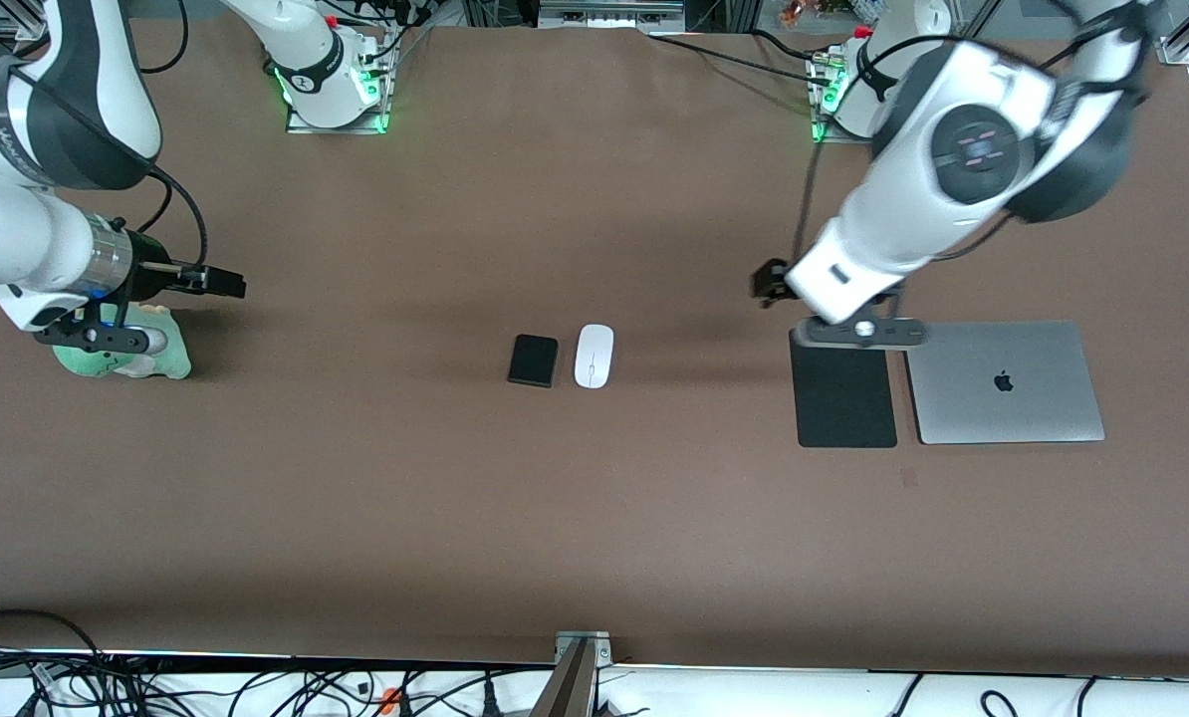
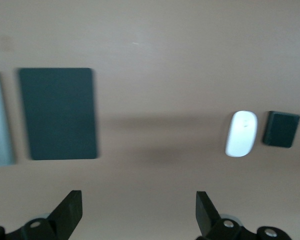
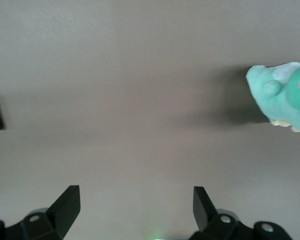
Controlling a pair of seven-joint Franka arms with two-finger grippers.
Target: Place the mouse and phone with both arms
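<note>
Mouse (image 1: 594, 356) lying just beside phone (image 1: 534, 359) mid-table, we hold our left gripper (image 2: 139, 212) spread wide above bare table near the black mat (image 1: 844, 386), right gripper (image 3: 136, 210) likewise spread, beside a green plush toy (image 1: 146, 349).

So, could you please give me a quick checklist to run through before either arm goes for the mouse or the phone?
1. Left pincer open, holding nothing: ok.
2. Right pincer open, holding nothing: ok.
3. Mouse free on the table, nothing on it: ok.
4. Phone beside the mouse, toward the right arm's end: ok.
5. Gap between mouse and phone wide enough for a finger: cannot tell.
6. Mat bare: ok.
</note>
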